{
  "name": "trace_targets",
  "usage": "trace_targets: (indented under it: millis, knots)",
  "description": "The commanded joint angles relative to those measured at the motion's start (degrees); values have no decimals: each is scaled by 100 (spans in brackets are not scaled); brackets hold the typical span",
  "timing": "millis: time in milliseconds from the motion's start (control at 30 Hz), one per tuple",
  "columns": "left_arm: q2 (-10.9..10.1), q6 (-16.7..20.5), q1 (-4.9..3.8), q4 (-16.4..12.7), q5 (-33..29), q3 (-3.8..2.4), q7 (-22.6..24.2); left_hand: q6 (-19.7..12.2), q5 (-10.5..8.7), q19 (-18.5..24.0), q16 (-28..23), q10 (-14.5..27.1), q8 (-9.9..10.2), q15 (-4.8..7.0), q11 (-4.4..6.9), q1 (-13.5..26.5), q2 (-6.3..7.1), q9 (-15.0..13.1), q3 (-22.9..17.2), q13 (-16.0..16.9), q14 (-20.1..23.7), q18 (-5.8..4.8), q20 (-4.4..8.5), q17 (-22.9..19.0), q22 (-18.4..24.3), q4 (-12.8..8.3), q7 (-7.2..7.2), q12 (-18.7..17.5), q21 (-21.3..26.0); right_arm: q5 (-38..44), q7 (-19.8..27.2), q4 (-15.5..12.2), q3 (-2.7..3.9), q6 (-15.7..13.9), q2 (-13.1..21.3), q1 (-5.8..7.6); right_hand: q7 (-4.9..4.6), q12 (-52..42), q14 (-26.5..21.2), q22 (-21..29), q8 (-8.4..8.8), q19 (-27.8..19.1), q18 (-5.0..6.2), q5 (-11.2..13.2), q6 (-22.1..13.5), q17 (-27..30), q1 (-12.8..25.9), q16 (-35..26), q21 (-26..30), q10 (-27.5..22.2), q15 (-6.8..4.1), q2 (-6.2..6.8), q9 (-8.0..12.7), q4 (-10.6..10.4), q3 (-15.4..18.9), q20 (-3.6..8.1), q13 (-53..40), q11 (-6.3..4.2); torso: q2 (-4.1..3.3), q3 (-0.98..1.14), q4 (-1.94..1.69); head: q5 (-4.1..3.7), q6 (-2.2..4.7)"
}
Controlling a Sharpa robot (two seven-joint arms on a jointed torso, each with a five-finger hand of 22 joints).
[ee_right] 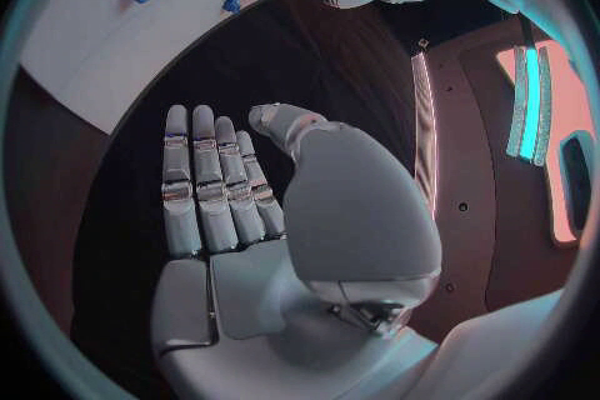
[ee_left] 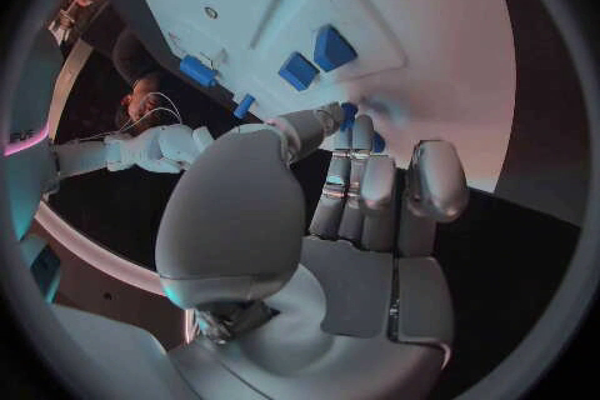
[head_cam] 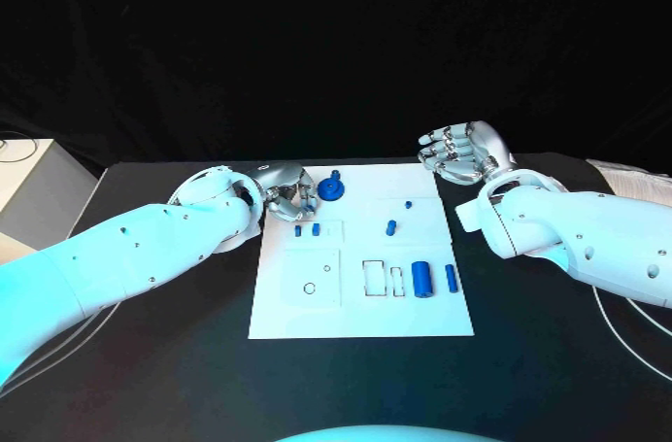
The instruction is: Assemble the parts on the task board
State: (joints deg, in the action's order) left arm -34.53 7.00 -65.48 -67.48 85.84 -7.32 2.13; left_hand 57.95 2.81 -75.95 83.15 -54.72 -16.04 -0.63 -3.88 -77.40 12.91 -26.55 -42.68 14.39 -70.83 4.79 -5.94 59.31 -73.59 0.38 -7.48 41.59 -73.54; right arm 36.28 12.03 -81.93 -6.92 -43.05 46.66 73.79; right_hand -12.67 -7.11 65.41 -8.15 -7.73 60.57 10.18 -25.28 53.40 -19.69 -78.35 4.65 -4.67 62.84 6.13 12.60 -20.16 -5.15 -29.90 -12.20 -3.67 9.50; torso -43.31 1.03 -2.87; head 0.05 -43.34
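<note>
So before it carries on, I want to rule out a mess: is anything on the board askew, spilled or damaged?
Nothing stands out. The task board lies flat and square on the table, and the blue parts sit tidily on it. The left hand is at the round blue part; the right hand hovers open, off the board.

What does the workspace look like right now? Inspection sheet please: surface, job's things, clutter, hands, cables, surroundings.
Surface: black table.
Job's things: white task board at centre; round blue part at its far edge, small blue parts mid-board, blue cylinder nearer.
Clutter: nothing seen.
Hands: left hand at the board's far left corner beside the round blue part, fingers curled, grip unclear; right hand off the board's far right corner, fingers apart, holding nothing.
Cables: pale cables on the table's right.
Surroundings: black backdrop; white box at left.
</note>
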Motion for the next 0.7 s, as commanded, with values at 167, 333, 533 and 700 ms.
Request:
trace_targets:
  millis: [167, 333, 533, 700]
  knots:
    - [9, -133, 3, -18, 3, 4, 59, 15, 31, 26, -16, -51, 15, 11, 9, 39, 28, -12, 37, 20, 7, 40, -20, 18, -4, -1, -13, -10, 29, 33, 61, -11, 3, 47, 1, 0, -13, 39, 45, 7, 34, 25, 21, 36, 31, 7, 36, -24, 1, -7, 7, 3, 7, 26, 2, 3, 7, -37, -2, -4, -2, 0, 7]
    - [7, -135, 3, -24, 7, 4, 71, 22, 30, 24, -13, -77, 18, 18, 17, 33, 45, -14, 47, 45, -4, 40, -16, 38, -8, -14, -7, 14, 26, 33, 61, -9, 3, 47, 1, 0, -15, 43, 45, 27, 42, 27, 22, 37, 29, 15, 39, -26, 1, -9, 8, 6, 9, 34, -1, 1, 6, -35, -2, -7, -1, -1, -2]
    - [6, -123, 3, -36, 8, 5, 102, 10, 26, 26, -4, -82, 39, 22, 21, 83, 111, -10, 111, 108, -28, 39, -12, 83, -10, -7, 2, 72, 27, 33, 61, -6, 3, 45, -1, 0, -15, 43, 45, 27, 42, 27, 22, 37, 29, 15, 39, -26, 1, -9, 8, 6, 9, 34, -1, 1, 6, -35, 2, -5, 1, -2, -3]
    - [8, -110, 3, -40, 8, 6, 113, 5, 26, 29, -4, -75, 45, 22, 21, 95, 123, -9, 126, 123, -28, 40, -11, 85, -8, -3, 3, 84, 31, 33, 62, -6, 3, 45, -2, 0, -15, 43, 45, 27, 42, 27, 22, 37, 29, 15, 39, -26, 1, -9, 8, 6, 9, 34, -1, 1, 6, -35, 0, 0, 3, -3, 1]
